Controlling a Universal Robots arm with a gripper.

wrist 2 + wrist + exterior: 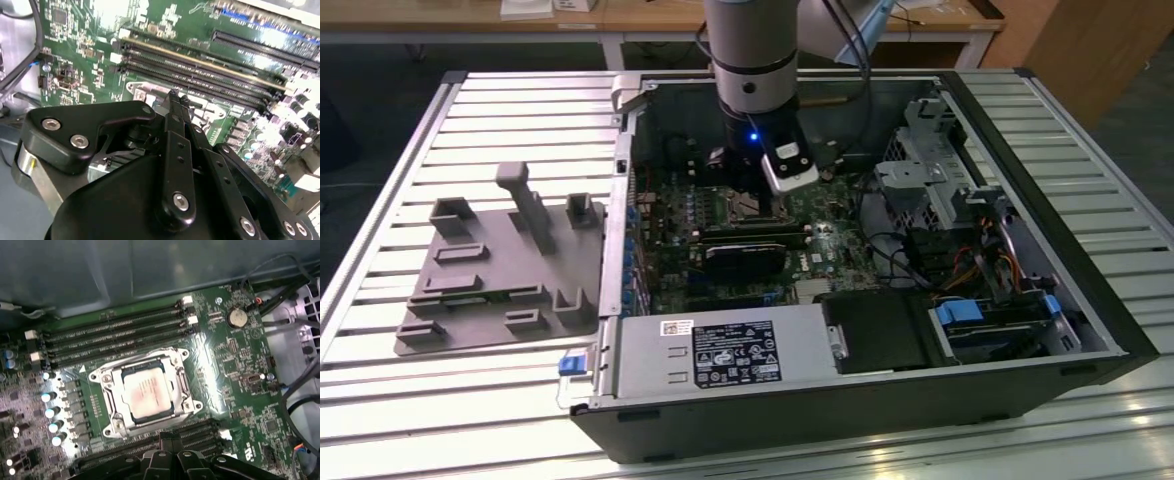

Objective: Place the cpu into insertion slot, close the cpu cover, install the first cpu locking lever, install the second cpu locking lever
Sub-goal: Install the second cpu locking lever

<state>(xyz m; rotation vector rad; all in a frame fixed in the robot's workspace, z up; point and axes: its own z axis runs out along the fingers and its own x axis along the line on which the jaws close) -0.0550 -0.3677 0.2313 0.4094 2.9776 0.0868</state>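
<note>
Black and closed to a narrow point, the gripper (pixel 172 102) hangs over the green motherboard (pixel 90 30) with its fingers drawn together and nothing between them, as the second wrist view shows from close behind the finger links. In the first wrist view the same fingertips (pixel 170 439) sit just beside the near edge of the insertion slot (pixel 146 393), above a bank of long black memory slots (pixel 195 432). Inside the slot lies the cpu (pixel 148 394), its pale metal top flat and square to the socket, framed by the cpu cover (pixel 111 392), whose silver frame lies down around the chip with the window over it. Whether the locking levers along the frame's sides are latched I cannot tell. A second bank of memory slots (pixel 115 335) runs on the far side of the socket, and a round coin battery (pixel 236 317) sits further off on the board. In the exterior view the arm (pixel 751 60) comes straight down into the open computer case (pixel 1067 300), the gripper (pixel 754 200) low over the socket area in the middle of the board. On the exterior view's left, right beside the case, a grey fixture block (pixel 494 270) rests on the slatted metal table (pixel 400 180). A silver power supply (pixel 714 355) fills the case's near side.
</note>
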